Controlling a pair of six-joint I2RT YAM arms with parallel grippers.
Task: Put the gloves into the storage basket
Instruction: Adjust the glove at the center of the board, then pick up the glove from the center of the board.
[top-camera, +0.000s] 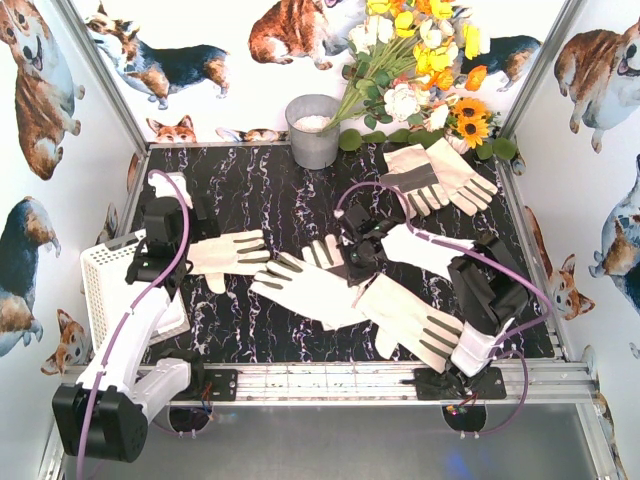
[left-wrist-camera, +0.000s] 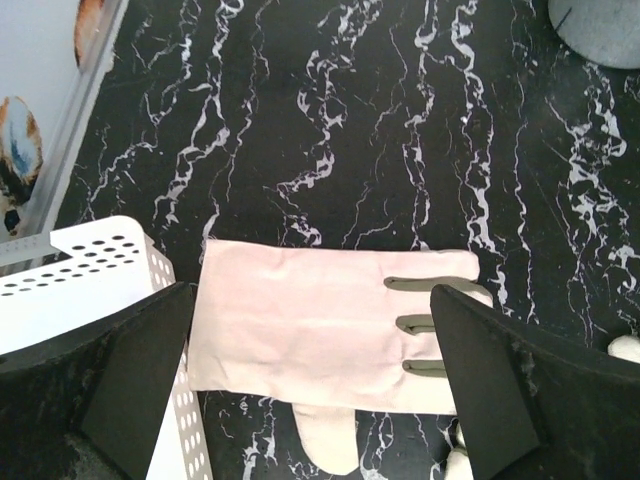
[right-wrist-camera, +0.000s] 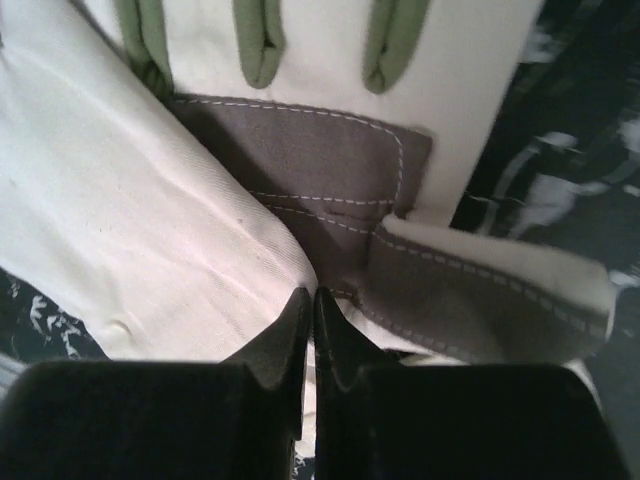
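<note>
The right gripper (right-wrist-camera: 312, 296) is pressed together on the gloves (right-wrist-camera: 150, 230), perhaps nipping a fold; limp and light, they should lift by any pinched cloth

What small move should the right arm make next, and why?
Probably lift the right end effector slightly: its jaws are shut atop overlapping gloves, and a rise would show whether fabric is caught before heading to the storage basket.

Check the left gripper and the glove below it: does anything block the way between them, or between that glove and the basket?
Nothing visible does. The left gripper hangs open over the glove with nothing between them. The basket sits close beside the glove's cuff, and nothing lies between those two either.
</note>
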